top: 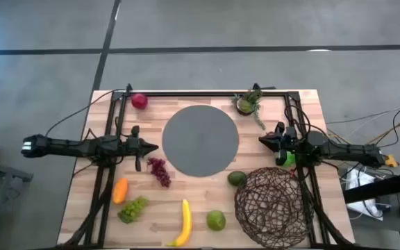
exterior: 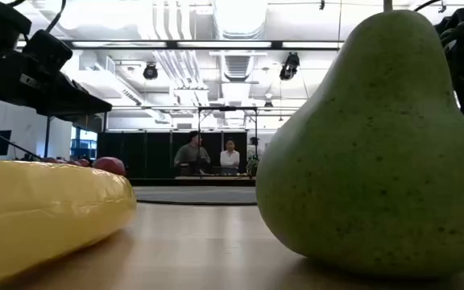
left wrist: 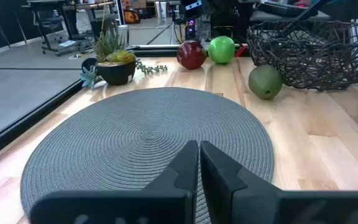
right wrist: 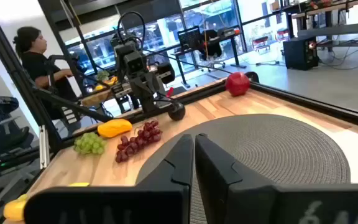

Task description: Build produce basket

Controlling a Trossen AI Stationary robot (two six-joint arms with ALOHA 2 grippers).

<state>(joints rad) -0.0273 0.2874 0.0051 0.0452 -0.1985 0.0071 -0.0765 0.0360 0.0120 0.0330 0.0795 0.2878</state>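
Observation:
The wire basket (top: 273, 205) stands upright at the table's near right, and also shows in the left wrist view (left wrist: 309, 53). Scattered on the wood are a yellow banana (top: 183, 222), green grapes (top: 132, 208), purple grapes (top: 160, 170), an orange piece (top: 120, 189), an avocado (top: 237, 178), a green pear-shaped fruit (top: 216, 220) and a red apple (top: 139, 101). A second red apple (left wrist: 191, 55) and a green apple (left wrist: 222, 50) lie by the right arm. My left gripper (top: 151, 146) is shut at the grey mat's left edge. My right gripper (top: 262, 139) is shut at its right edge. Neither touches anything.
A flat grey round mat (top: 200, 141) lies in the table's middle. A small potted plant (top: 247, 103) stands at the far edge, right of centre. Black frame rails run along the far, left and right edges. People (exterior: 208, 155) stand in the room beyond the table.

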